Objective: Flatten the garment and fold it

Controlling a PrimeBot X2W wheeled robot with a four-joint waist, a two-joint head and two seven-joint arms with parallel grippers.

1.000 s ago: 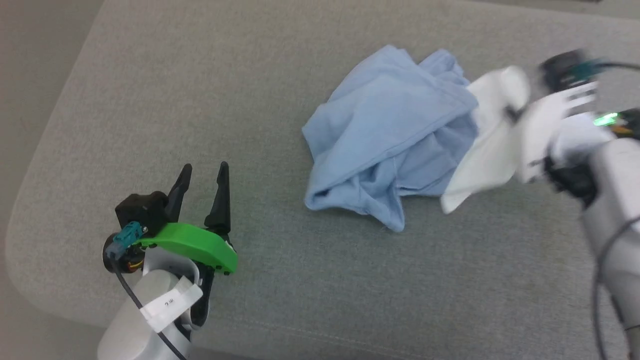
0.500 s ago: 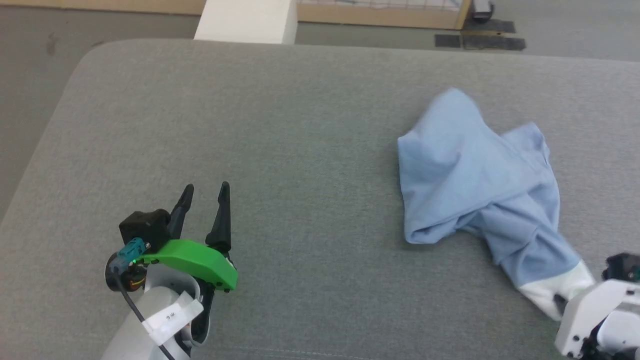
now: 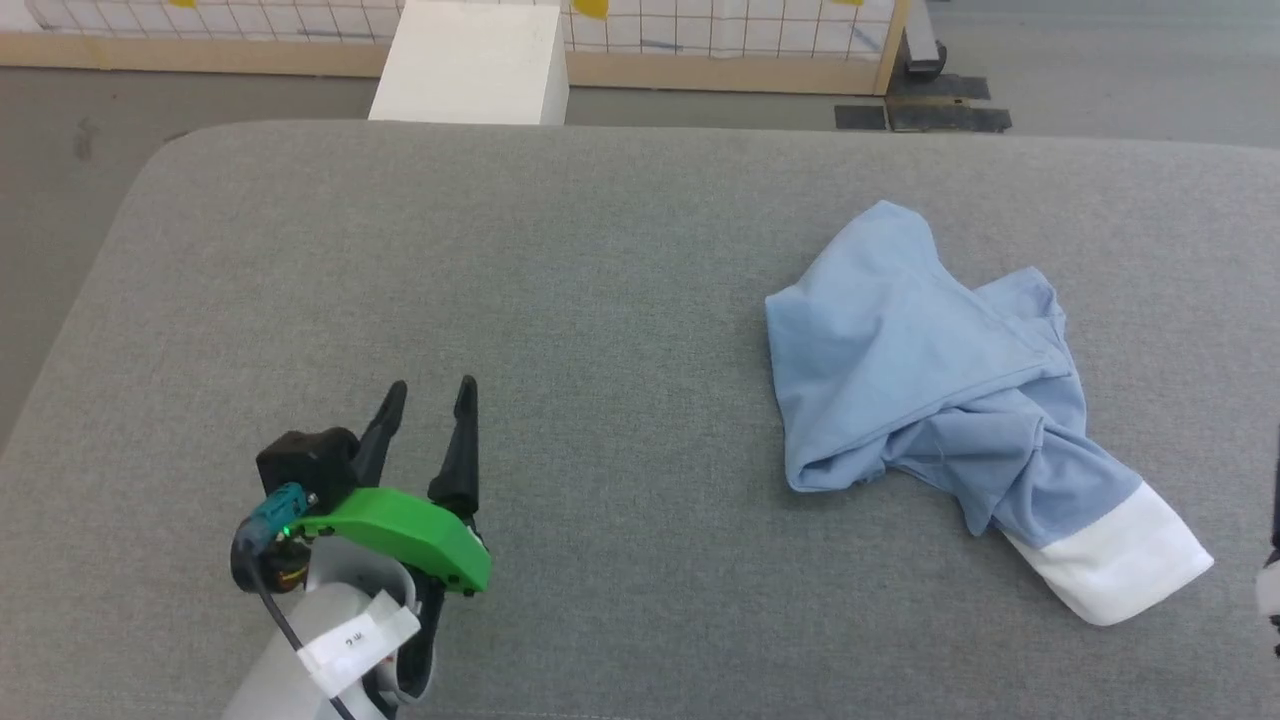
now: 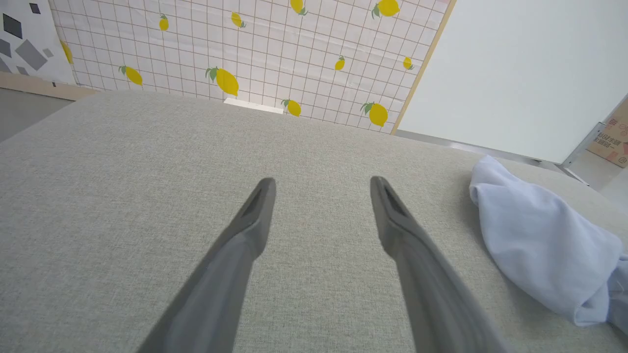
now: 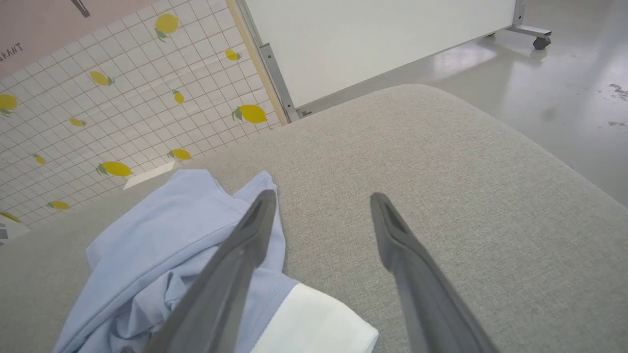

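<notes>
Right gripper (image 5: 321,196) has let go of the white sleeve (image 3: 1110,560) and backed off, fingers spread, empty. Garment (image 3: 900,370) lies crumpled on the cushion (image 3: 500,250), right half, sleeve end just beside that gripper. Left gripper (image 3: 430,385) spread, empty, cushion's near left, well apart from it. Flattening step; next likely needs fresh grabs on two edges to spread it.

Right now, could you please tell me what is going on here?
A robot is meant to flatten and fold the shirt, which lies crumpled on the grey cushion, toward its right side. The right gripper is open beside the white cuff, holding nothing. The left gripper is open over bare cushion, apart from the shirt. No flattening shows yet.
</notes>
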